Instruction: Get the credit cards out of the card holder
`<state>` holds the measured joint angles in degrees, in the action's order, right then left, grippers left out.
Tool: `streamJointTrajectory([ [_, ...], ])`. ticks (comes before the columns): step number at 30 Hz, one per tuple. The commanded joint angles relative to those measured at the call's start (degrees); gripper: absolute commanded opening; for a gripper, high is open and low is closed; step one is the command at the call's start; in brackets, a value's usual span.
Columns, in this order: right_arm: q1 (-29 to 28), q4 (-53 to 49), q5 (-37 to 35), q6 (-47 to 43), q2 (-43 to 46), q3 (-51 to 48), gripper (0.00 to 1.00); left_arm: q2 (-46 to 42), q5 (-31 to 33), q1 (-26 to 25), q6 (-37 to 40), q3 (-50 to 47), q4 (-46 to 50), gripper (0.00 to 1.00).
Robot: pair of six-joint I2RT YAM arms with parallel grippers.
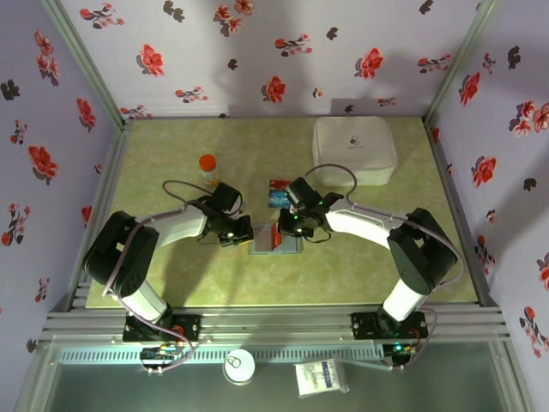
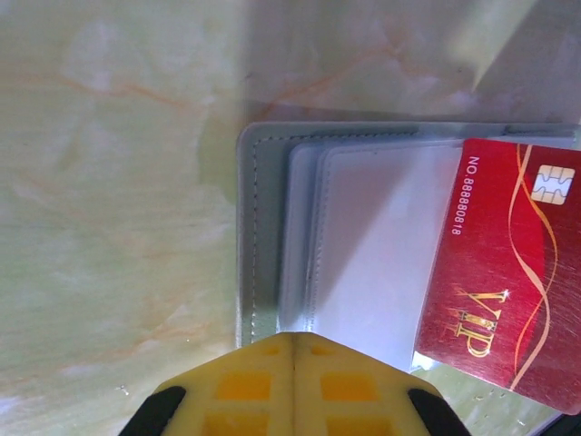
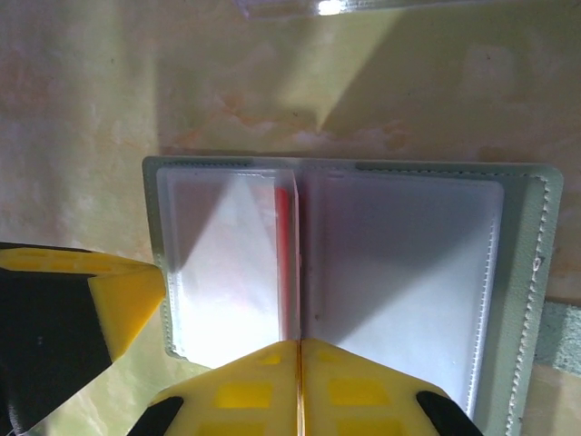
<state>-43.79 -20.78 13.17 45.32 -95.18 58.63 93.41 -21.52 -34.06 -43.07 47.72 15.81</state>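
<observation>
**Student:** Where does the card holder lie relative to your two grippers?

**Arm:** The card holder [image 3: 531, 272] lies open and flat on the table [image 1: 171, 275], at the centre of the top view, between my two grippers. My left gripper [image 2: 292, 341] is at the holder's left edge. In the left wrist view its yellow fingers sit at bottom centre, their tips at the holder's grey stitched rim. My right gripper [image 3: 300, 345] is over the holder's middle. In the right wrist view its tips sit at bottom centre, right on the fold between the two clear-sleeved panels.

**Student:** What state are the grippers in?

**Arm:** The left fingers are pressed together with no gap and nothing between them. The right fingers are slightly open around the red card's edge. In the right wrist view that card is edge-on, a thin line running up from my fingertips with a red strip beside it.

**Student:** And the cards?

**Arm:** In the left wrist view the red card is at the right of the frame, tilted, with its chip and gold lettering facing the camera, and its lower edge reaches past the holder's rim. The blue-teal card [image 1: 276, 194] lies on the table just above the holder in the top view, apart from both grippers.
</observation>
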Motion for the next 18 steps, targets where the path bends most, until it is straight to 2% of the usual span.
streamJointTrajectory([
  [1, -0.9, -1.9, -1.7, -0.4, -1.2, 2.0, 0.10, 0.6, 0.3, 0.5, 1.2, -0.5, 0.0, 0.00],
  [10, -1.5, -1.9, -2.0, 0.2, -2.2, 2.9, 0.16, 0.9, -0.2, 0.7, 1.2, -0.8, -0.6, 0.00],
  [18, -1.6, -2.4, -2.7, 0.3, -1.8, 3.0, 0.09, 0.9, -0.4, 0.8, 1.2, -1.1, -1.0, 0.00],
])
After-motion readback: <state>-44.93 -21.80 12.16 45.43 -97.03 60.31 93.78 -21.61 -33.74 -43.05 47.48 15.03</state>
